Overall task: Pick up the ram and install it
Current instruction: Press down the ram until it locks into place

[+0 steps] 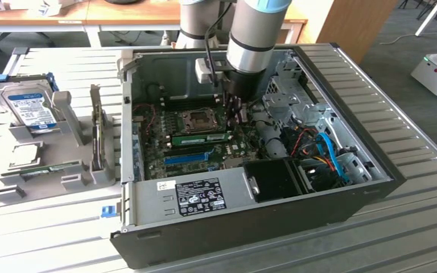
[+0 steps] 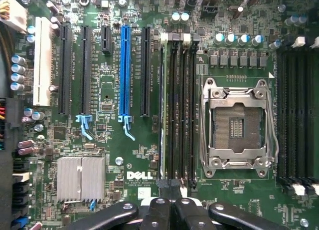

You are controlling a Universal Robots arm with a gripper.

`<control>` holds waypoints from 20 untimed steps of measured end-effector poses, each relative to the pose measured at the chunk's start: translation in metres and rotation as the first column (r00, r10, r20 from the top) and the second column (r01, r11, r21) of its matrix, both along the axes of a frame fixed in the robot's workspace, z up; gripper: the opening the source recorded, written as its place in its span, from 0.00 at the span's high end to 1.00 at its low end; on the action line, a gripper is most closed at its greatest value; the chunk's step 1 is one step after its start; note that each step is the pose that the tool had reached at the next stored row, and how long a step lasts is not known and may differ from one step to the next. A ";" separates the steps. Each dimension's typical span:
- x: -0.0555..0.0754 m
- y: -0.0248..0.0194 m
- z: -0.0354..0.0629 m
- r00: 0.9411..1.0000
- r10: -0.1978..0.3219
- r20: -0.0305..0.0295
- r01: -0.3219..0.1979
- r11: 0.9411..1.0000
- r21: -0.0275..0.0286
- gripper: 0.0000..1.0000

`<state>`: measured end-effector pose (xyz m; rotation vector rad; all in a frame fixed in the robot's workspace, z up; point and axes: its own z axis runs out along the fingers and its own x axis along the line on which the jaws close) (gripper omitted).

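Note:
The ram [image 1: 201,138] is a narrow green stick that stands on edge in a memory slot beside the CPU socket [image 1: 200,119], inside the open computer case [image 1: 370,187]. In the wrist view the ram [image 2: 162,110] shows edge-on as a thin pale green line in the slot nearest the black expansion slots. My gripper [image 2: 169,197] is shut, its black fingertips together over one end of the memory slots. I cannot tell whether they touch the ram. In the exterior view the gripper [image 1: 234,116] hangs from the arm just above the ram's end at the exterior view's right.
The blue slot [image 2: 124,73] lies parallel to the ram, two slots away. Blue and orange cables [image 1: 325,153] crowd the case toward the exterior view's right. A grey rack [image 1: 74,170] on the exterior view's left holds a hard drive [image 1: 27,105] and an upright dark card [image 1: 97,136].

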<state>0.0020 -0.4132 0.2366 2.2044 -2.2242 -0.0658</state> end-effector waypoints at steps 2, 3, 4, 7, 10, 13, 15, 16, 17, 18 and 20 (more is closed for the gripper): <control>0.000 0.0000 0.0036 1.000 0.000 0.000 0.000 1.000 0.000 0.89; 0.000 0.0000 0.0053 1.000 0.000 0.000 0.000 1.000 0.000 0.89; 0.000 0.0000 0.0070 1.000 0.000 0.000 0.000 1.000 0.000 0.89; 0.000 0.0000 0.0114 1.000 0.000 0.000 0.000 1.000 0.000 0.89; 0.000 0.0000 0.0123 1.000 0.000 0.000 0.000 1.000 0.000 0.89; 0.000 0.0000 0.0123 1.000 0.000 0.000 0.000 1.000 0.000 0.89; 0.000 0.0000 0.0123 1.000 0.000 0.000 0.000 1.000 0.000 0.89; 0.000 0.0000 0.0123 1.000 0.000 0.000 0.000 1.000 0.000 0.89; 0.000 0.0000 0.0123 1.000 0.000 0.000 0.000 1.000 0.000 0.89; 0.000 0.0000 0.0123 1.000 0.000 0.000 0.000 1.000 0.000 0.89; -0.003 0.0000 0.0124 1.000 0.000 0.000 0.000 1.000 0.000 0.89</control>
